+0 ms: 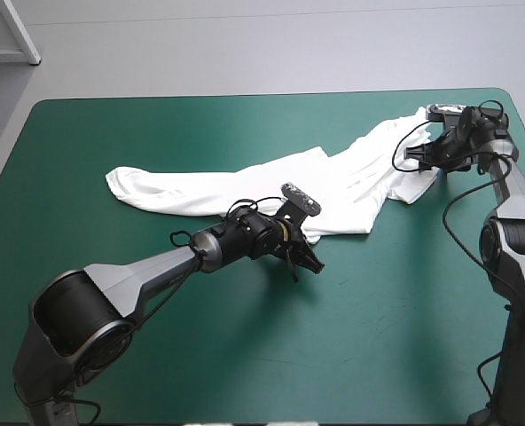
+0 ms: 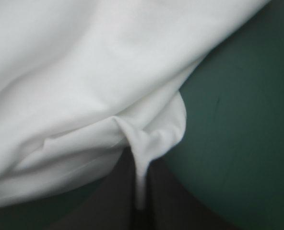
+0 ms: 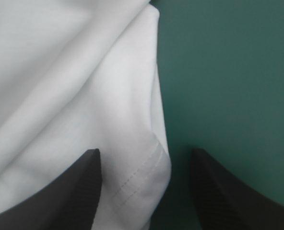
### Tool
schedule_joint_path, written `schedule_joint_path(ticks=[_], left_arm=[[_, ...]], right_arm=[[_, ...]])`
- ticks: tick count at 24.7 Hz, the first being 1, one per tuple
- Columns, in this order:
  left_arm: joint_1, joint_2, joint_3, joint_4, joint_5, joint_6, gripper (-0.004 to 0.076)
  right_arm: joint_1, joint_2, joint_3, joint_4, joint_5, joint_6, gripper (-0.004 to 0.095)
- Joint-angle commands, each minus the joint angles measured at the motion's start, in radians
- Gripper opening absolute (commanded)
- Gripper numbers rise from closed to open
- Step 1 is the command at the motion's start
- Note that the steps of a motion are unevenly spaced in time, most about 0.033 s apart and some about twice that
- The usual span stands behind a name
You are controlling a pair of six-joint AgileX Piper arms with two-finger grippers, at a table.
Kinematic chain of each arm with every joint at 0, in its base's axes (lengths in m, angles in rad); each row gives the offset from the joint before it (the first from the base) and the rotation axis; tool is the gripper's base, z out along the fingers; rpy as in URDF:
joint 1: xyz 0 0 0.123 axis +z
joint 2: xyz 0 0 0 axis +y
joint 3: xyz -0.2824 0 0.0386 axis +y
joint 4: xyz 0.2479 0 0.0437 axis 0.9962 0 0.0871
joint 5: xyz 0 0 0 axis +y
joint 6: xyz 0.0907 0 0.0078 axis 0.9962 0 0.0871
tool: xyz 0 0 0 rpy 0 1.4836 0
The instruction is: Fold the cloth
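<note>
Teal-green cover (image 1: 378,311) bears the T-shirt (image 1: 333,182) — left pincer (image 2: 141,160) pinching, right pincer (image 3: 146,152) spread.

T-shirt (image 1: 333,182) lies across the table (image 1: 156,355), left-centre to, seemingly, far-right corner.

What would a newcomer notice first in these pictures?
First the white T-shirt, lying crumpled in a long band from the left part of the teal-green table toward its far right corner. Next the left claw, shut on a small fold at the shirt's near edge, and the right claw, open, with a hemmed corner between its fingers.
</note>
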Motion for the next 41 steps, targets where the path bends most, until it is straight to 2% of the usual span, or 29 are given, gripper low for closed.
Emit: schedule_joint_path(ticks=[1,5,6,8,10,12,16,19,23,26,30,38,41], left_arm=[[-0.003,-0.005,0.012,0.005,0.148,-0.013,0.0021],[-0.003,-0.009,0.012,0.005,0.138,-0.015,0.0021],[-0.003,-0.014,0.012,0.005,0.132,-0.020,0.0021],[-0.003,-0.033,0.010,0.013,0.113,-0.040,0.0020],[-0.003,-0.081,0.008,0.096,0.123,-0.081,0.0021],[-0.003,-0.150,0.002,0.227,0.153,-0.166,0.0021],[-0.003,-0.343,-0.060,0.517,0.266,-0.285,0.0020],[-0.003,-0.469,-0.197,0.601,0.352,-0.278,0.0020],[-0.003,-0.584,-0.426,0.655,0.438,-0.152,0.0020],[-0.003,-0.619,-0.578,0.678,0.455,-0.078,0.0020],[-0.003,-0.629,-0.803,0.679,0.451,0.075,0.0020],[-0.003,-0.629,-1.179,0.689,0.326,0.212,0.0020],[-0.003,-0.629,-1.263,0.689,0.326,0.267,0.0020]], right_arm=[[-0.009,-0.033,-0.019,0.028,0.011,-0.003,0.0410],[-0.009,-0.037,-0.019,0.099,-0.004,-0.035,0.0037],[-0.009,-0.037,-0.019,0.134,-0.009,-0.047,-0.0013],[-0.011,-0.039,-0.024,0.190,-0.001,-0.056,-0.0017],[-0.011,-0.044,-0.060,0.249,0.059,-0.090,-0.0017],[-0.011,-0.070,-0.114,0.290,0.113,-0.110,-0.0017],[-0.011,-0.199,-0.295,0.300,0.166,-0.099,-0.0017],[-0.011,-0.310,-0.443,0.300,0.171,-0.076,-0.0017],[-0.011,-0.450,-0.636,0.300,0.161,-0.047,-0.0017],[-0.011,-0.524,-0.699,0.300,0.118,-0.047,-0.0017],[-0.011,-0.615,-0.733,0.300,0.006,-0.047,-0.0017],[-0.011,-0.765,-0.735,0.321,-0.303,-0.106,-0.0017],[-0.011,-0.801,-0.735,0.321,-0.354,-0.129,-0.0017]])
